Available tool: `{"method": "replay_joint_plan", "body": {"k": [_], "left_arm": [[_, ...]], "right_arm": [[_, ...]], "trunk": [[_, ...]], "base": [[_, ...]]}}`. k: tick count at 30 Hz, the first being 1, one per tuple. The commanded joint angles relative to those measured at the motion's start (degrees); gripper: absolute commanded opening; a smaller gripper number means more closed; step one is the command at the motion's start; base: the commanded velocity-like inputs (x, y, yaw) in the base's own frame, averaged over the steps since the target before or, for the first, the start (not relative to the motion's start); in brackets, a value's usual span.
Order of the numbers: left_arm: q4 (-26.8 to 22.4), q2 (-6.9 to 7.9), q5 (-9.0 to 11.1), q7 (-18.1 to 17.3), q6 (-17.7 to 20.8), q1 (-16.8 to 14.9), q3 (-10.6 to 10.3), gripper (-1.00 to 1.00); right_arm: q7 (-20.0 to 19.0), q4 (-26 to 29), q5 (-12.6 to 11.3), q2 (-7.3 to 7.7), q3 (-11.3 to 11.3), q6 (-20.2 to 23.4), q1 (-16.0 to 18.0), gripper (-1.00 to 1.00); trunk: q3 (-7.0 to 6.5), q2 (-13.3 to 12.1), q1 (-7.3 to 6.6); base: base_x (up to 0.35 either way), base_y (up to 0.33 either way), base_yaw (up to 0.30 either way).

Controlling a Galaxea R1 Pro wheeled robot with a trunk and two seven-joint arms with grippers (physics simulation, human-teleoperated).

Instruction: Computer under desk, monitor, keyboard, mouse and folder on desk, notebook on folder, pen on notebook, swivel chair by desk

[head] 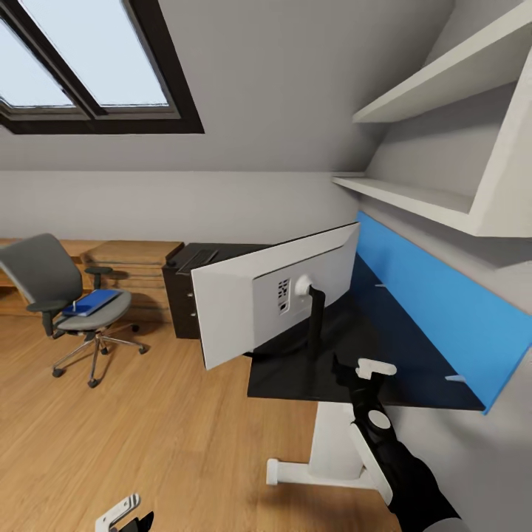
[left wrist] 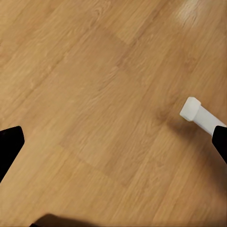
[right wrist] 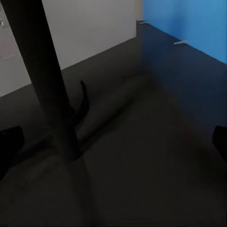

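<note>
I am looking down on the monitor (head: pixel 277 295), which is standing on the black desk (head: pixel 414 347) with its white back turned toward me. My right gripper (head: pixel 353 369) is hovering over the desktop just beside the black stand (right wrist: pixel 49 85), its fingers spread wide and holding nothing. I am judging the screen to be broad, rigid and top-heavy on that slim post, with a fragile face; the post or the foot looks the safer place to grip, not the panel edge. The left gripper (head: pixel 122 515) is hanging low over the wood floor (left wrist: pixel 94 94), claw parted and empty, near a white desk leg (left wrist: pixel 198 116). Across the room the blue folder (head: pixel 91 301) is lying on the swivel chair (head: pixel 63 295). The keyboard (head: pixel 196 258) is resting on the drawer end of the desk. Whatever sits on the folder is too small to tell, and the monitor's foot is lost in shadow.
</note>
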State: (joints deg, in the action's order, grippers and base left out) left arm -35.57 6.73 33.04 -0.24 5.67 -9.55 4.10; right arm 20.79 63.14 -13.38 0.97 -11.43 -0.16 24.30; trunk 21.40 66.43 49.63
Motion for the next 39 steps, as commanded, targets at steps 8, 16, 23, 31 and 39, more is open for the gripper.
{"method": "replay_joint_plan", "body": {"k": [8,16,23,31,39], "left_arm": [[-0.1,-0.05,0.5,0.0,0.4,0.0,0.1,1.00],[-0.1,-0.05,0.5,-0.1,0.4,0.0,0.1,1.00],[-0.1,-0.05,0.5,-0.1,0.4,0.0,0.1,1.00],[-0.1,-0.05,0.5,-0.1,0.4,0.0,0.1,1.00],[-0.1,-0.39,0.5,0.0,0.4,0.0,0.0,1.00]], "right_arm": [[1.8,0.0,-0.3,-0.65,-1.4,-0.1,0.0,1.00],[5.1,0.1,2.4,-1.58,-3.0,-0.1,0.0,1.00],[6.5,0.0,4.9,-1.66,-3.8,-0.3,0.0,1.00],[6.8,0.0,5.3,-1.61,-3.9,-1.2,0.0,1.00],[6.8,0.0,5.4,-1.52,-3.9,-1.3,0.0,1.00]], "trunk": [[0.07,0.0,0.00],[0.07,0.0,0.00],[0.07,0.0,0.00],[0.07,0.0,0.00],[0.07,0.0,0.00]], "base": [[0.111,0.069,0.000],[0.133,0.082,0.000],[0.178,0.007,0.000],[0.108,0.001,0.000],[0.166,0.000,0.000]]}}
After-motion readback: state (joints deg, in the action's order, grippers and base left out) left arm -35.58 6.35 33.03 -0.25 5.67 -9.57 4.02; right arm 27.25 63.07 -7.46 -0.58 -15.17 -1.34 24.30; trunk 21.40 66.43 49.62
